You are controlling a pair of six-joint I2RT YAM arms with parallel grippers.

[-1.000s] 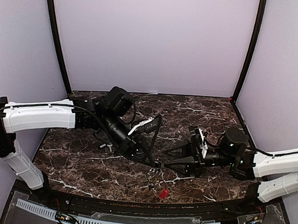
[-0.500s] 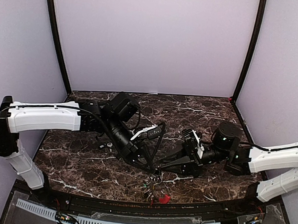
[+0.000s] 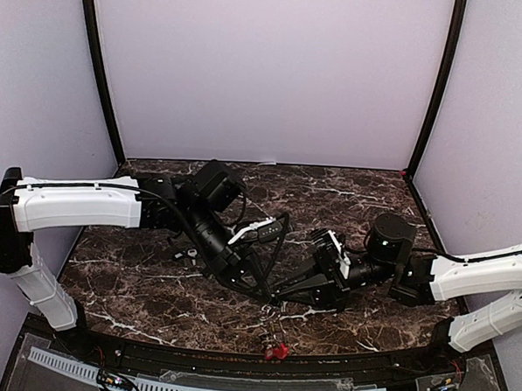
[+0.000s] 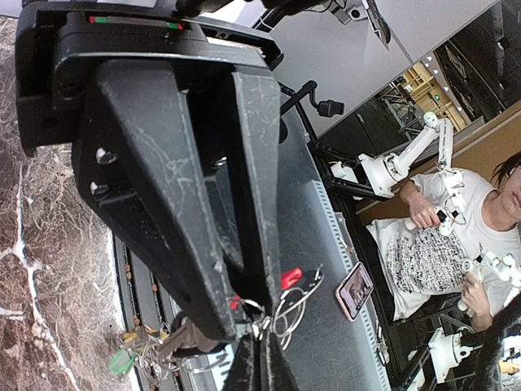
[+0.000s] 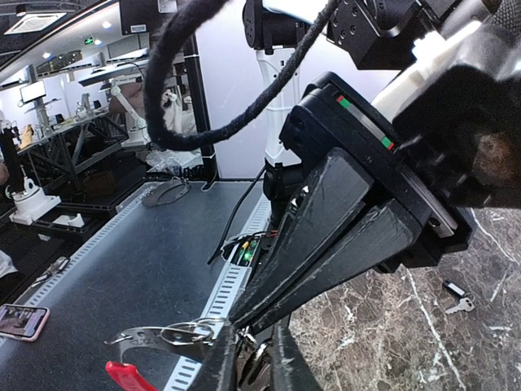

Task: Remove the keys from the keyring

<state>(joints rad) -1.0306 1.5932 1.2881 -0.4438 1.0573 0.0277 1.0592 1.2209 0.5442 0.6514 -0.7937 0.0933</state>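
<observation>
My left gripper (image 4: pixel 244 314) is shut on the keyring (image 4: pixel 295 303), a grey metal ring with a red segment, and holds it well above the table's front edge. Several keys (image 4: pixel 155 352), two with green and yellow covers, hang in a bunch beside the left fingers. My right gripper (image 5: pixel 251 362) meets the left fingertips head-on. Its fingers (image 5: pixel 218 362) stand narrowly apart with silver metal of the bunch between them. Seen from above, both grippers, left (image 3: pixel 272 292) and right (image 3: pixel 279 296), touch tips, and the keyring (image 3: pixel 276 343) dangles below them.
Two loose small keys (image 3: pixel 186 255) lie on the marble table (image 3: pixel 366 201) behind the left arm; they also show as the loose keys (image 5: pixel 456 298) in the right wrist view. Black frame posts and lilac walls enclose the table on three sides.
My right gripper has slid left up to the left fingertips and its jaws have narrowed onto the bunch. The dangling keyring has shifted slightly left.
</observation>
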